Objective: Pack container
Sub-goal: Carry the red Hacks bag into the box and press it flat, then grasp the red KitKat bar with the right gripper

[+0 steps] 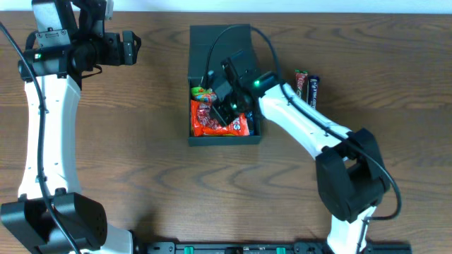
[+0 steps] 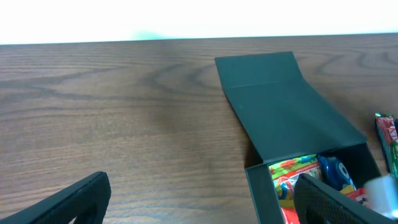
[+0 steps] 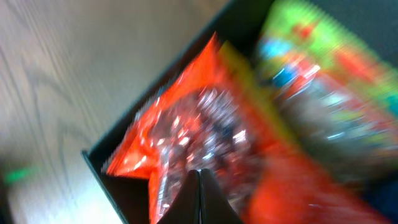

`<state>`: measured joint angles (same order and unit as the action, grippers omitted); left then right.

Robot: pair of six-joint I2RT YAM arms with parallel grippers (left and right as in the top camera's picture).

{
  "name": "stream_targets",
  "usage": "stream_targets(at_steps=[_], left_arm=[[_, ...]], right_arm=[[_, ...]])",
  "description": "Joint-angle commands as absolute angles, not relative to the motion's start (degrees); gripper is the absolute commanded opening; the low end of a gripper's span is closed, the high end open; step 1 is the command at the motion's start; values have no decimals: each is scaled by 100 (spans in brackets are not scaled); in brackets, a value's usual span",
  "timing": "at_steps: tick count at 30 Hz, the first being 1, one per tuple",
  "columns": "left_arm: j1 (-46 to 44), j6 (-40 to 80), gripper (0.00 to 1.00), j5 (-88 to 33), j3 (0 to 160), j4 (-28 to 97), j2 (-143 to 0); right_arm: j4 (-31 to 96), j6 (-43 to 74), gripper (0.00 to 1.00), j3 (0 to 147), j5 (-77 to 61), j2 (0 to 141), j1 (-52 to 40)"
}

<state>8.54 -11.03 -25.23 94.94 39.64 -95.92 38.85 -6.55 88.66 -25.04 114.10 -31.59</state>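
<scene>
The dark teal-black container (image 1: 224, 139) stands open at mid-table, its flap lid (image 1: 219, 39) laid back. It holds an orange packet (image 1: 208, 121), a green-yellow packet (image 1: 203, 92) and a blue one (image 1: 248, 125). My right gripper (image 1: 220, 109) is inside the box, just above the orange packet (image 3: 186, 137). Its fingers (image 3: 199, 175) are pressed together with nothing between them. My left gripper (image 1: 134, 48) is open and empty at the far left, well away from the box. Its wrist view shows the container (image 2: 258, 193) to the right of its fingers (image 2: 205, 208).
Two snack bars, one red-green (image 1: 301, 83) and one dark blue (image 1: 313, 90), lie on the wooden table just right of the box. The red-green bar also shows in the left wrist view (image 2: 387, 134). The right wrist view is blurred.
</scene>
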Motion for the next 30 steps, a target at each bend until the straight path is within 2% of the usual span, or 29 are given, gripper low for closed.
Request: stream_targets(at_steps=[1,4,7,10,11,12,16,20,30], left_arm=[[878,-1223,95,-2506,9579,3962,-9577],[878,-1223,95,-2506,9579,3962,-9577],[878,-1221,95,-2506,9579,3966,-9577],[878,-1223,95,-2506,9579,3968,-9577],[878,-1223,95,-2506,9579,3968,-9577],[878,-1223,95,-2506,9579,3968,-9577],[878,-1223,95,-2506,9579,3968,-9577],[878,-1221,95,-2506,9579,3988,-9577],[875,-1201,95,-2508,9579,4005,-9577]], right_arm=[[3721,-735,1,9310,-2067,10770,-2786],[3597,-395,1,9321,-709,10547,-2272],[3885,248,2,9264,-86,10687,-1693],[4115,681,12,9205,-62,10975,-1245],[4193,781,24,9203,-64,11148,-1127],[4217,816,29,9203,-64,11260,-1083],[4209,838,33,9203,1,11671,-1068],[4335,1308,38,9203,633,11909,-1068],[4504,1330,40,9203,735,12315,-1068]])
